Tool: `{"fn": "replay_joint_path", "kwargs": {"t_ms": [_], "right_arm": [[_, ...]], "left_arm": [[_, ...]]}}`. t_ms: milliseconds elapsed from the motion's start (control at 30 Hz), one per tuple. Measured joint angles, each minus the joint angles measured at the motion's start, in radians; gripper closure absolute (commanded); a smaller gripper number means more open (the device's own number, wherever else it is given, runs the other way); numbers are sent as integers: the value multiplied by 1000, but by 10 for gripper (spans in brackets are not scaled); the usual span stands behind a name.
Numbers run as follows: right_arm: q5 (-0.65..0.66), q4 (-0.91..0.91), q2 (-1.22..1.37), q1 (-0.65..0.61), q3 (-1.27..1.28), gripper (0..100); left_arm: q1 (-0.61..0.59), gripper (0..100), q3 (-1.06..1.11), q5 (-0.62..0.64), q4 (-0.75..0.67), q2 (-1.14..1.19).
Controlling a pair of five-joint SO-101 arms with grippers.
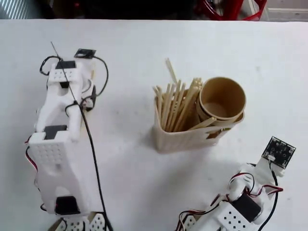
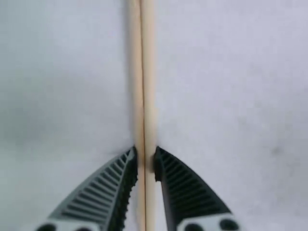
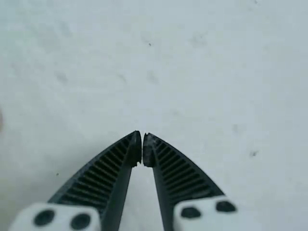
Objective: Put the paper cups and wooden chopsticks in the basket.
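A pair of wooden chopsticks (image 2: 143,72) lies on the white table, running straight away from my left gripper (image 2: 145,156), which is shut on the pair with one finger on each side. From above, the left arm (image 1: 62,96) stretches along the table's left side. The white basket (image 1: 192,137) stands mid-table and holds many chopsticks (image 1: 173,103), most leaning to the right, with stacked paper cups (image 1: 222,98) at its right end. My right gripper (image 3: 142,139) is shut on nothing, just over bare table. Its arm (image 1: 250,197) sits at the front right.
Black cables (image 1: 91,144) trail along the left arm toward the front edge. Open table lies between the left arm and the basket, and behind the basket. Red chair legs (image 1: 224,9) stand beyond the far edge.
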Motion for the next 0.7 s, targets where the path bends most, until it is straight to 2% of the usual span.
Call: {"fn": "replay_joint_path", "kwargs": {"t_ms": [100,300,400,533,700], "right_arm": [[0,0,0,0,0,980],[0,0,0,0,0,980],[0,0,0,0,0,980],[0,0,0,0,0,980],[0,0,0,0,0,980]], "left_arm": [[31,977,-11,0,57,-95],[98,977,-11,-3,166,-428],[117,977,-6,-3,178,-580],[133,977,106,-3,84,-649],[212,977,382,-5,-163,-598]]}}
